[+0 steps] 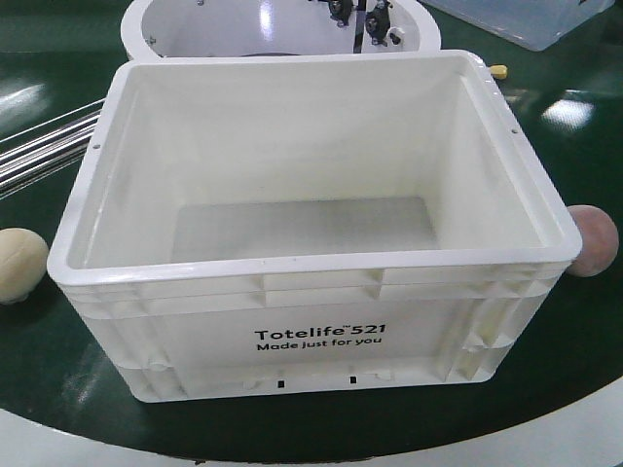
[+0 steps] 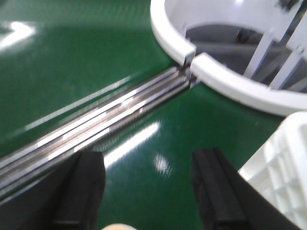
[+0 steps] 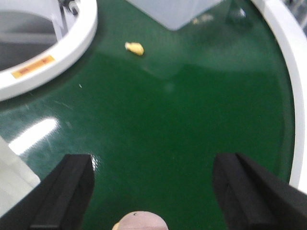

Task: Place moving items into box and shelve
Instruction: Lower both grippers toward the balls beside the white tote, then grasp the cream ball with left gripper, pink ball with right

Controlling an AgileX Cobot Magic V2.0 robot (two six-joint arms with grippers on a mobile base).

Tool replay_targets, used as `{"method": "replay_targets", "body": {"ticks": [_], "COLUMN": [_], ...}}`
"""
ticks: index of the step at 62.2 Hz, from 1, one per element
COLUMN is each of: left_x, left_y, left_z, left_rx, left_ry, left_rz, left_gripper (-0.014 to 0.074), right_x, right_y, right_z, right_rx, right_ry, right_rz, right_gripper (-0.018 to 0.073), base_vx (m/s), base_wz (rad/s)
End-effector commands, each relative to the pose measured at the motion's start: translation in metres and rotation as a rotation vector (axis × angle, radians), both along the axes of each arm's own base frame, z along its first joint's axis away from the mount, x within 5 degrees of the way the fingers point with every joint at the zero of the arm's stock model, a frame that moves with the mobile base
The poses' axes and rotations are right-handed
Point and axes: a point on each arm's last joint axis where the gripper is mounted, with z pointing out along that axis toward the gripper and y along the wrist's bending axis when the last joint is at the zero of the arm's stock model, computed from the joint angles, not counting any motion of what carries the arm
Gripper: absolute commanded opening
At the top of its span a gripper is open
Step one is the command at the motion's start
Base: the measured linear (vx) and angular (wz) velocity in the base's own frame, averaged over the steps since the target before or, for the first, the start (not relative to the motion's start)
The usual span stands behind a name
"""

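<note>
Cream ball (image 1: 19, 263) left of the box (image 1: 311, 262), pink ball (image 1: 592, 238) right: probably soft, light, best pinched across the middle. Left gripper (image 2: 148, 191) and right gripper (image 3: 156, 191) gape wide, empty.

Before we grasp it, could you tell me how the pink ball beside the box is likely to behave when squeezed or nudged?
The pink ball is round and sits on a glossy green surface, so a nudge would probably send it rolling. Its matte, fabric-like skin suggests it would squash a little and not slip.
</note>
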Motion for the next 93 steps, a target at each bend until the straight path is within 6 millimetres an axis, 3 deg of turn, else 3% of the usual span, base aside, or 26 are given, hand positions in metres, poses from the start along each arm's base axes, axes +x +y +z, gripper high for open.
{"method": "replay_targets", "body": {"ticks": [1,18,27,36,43,47,59,72,84,93], "left_x": [0.011,0.031,0.031,0.029,0.023,0.020,0.022,0.026,0.034,0.039], "left_y": [0.002,0.029,0.042,0.041,0.038,0.038,0.038,0.038,0.036,0.034], "left_z": [0.008,-0.036,-0.048,-0.081,-0.115,-0.125,-0.126,-0.126,-0.141,-0.154], "left_rx": [-0.026,0.030,-0.007,-0.061,-0.069,-0.071,-0.069,-0.069,-0.101,-0.127], "left_ry": [-0.063,0.196,0.239,0.308,0.377,0.388,0.351,0.319,0.364,0.411], "left_rz": [0.048,0.175,0.166,0.122,0.105,0.104,0.101,0.099,0.090,0.069], "left_gripper": [0.0514,0.0512,0.0512,0.0512,0.0512,0.0512,0.0512,0.0512,0.0512,0.0512], "right_x": [0.010,0.046,0.050,0.049,0.052,0.055,0.058,0.047,0.032,0.030], "right_y": [-0.002,-0.006,-0.040,-0.064,-0.066,-0.064,-0.061,-0.058,-0.055,-0.054], "right_z": [0.008,-0.055,-0.067,-0.078,-0.087,-0.095,-0.114,-0.144,-0.176,-0.181], "right_rx": [-0.024,0.060,0.219,0.283,0.282,0.282,0.311,0.335,0.332,0.333], "right_ry": [-0.060,0.189,0.182,0.205,0.239,0.280,0.369,0.446,0.494,0.490], "right_rz": [0.003,0.043,-0.025,-0.053,-0.047,-0.017,0.004,-0.011,-0.025,-0.028], "right_gripper": [0.0557,0.0557,0.0557,0.0557,0.0557,0.0557,0.0557,0.0557,0.0557,0.0557], "base_vx": [0.00,0.00,0.00,0.00,0.00,0.00,0.00,0.00,0.00,0.00], "base_wz": [0.00,0.00,0.00,0.00,0.00,0.00,0.00,0.00,0.00,0.00]}}
